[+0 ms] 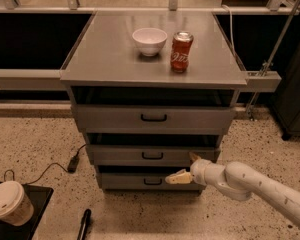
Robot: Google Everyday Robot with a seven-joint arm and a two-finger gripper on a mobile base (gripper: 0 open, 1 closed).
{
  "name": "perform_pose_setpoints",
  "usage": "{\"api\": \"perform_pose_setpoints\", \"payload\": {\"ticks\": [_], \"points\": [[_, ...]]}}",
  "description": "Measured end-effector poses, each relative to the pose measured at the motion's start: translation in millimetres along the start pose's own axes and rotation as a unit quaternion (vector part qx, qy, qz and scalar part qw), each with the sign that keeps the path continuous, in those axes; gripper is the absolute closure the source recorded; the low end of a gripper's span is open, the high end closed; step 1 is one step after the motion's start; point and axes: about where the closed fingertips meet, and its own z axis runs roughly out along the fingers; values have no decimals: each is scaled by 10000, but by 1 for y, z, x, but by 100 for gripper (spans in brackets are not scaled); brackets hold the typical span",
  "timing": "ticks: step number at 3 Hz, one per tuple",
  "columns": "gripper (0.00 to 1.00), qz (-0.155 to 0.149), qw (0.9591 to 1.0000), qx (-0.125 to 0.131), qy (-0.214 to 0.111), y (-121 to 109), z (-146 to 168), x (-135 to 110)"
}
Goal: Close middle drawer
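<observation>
The grey cabinet has three drawers. The middle drawer (152, 154), with a small dark bar handle, stands pulled out a little, with a dark gap above its front. My gripper (186, 167) is on the white arm coming in from the lower right. It is open, with one cream finger (177, 177) in front of the lowest drawer and the other (195, 157) touching or just short of the middle drawer's front, right of the handle. It holds nothing.
A white bowl (149, 40) and a red soda can (181, 52) stand on the cabinet top (110, 59). The top drawer (153, 117) and lowest drawer (140, 181) also stand out a little. A paper cup (8, 203) sits at the lower left. A cable (50, 166) lies on the speckled floor.
</observation>
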Motion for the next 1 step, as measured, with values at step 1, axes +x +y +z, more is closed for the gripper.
{"api": "perform_pose_setpoints", "payload": {"ticks": [1], "points": [[0,0,10000,0,0,0,0,0]]}}
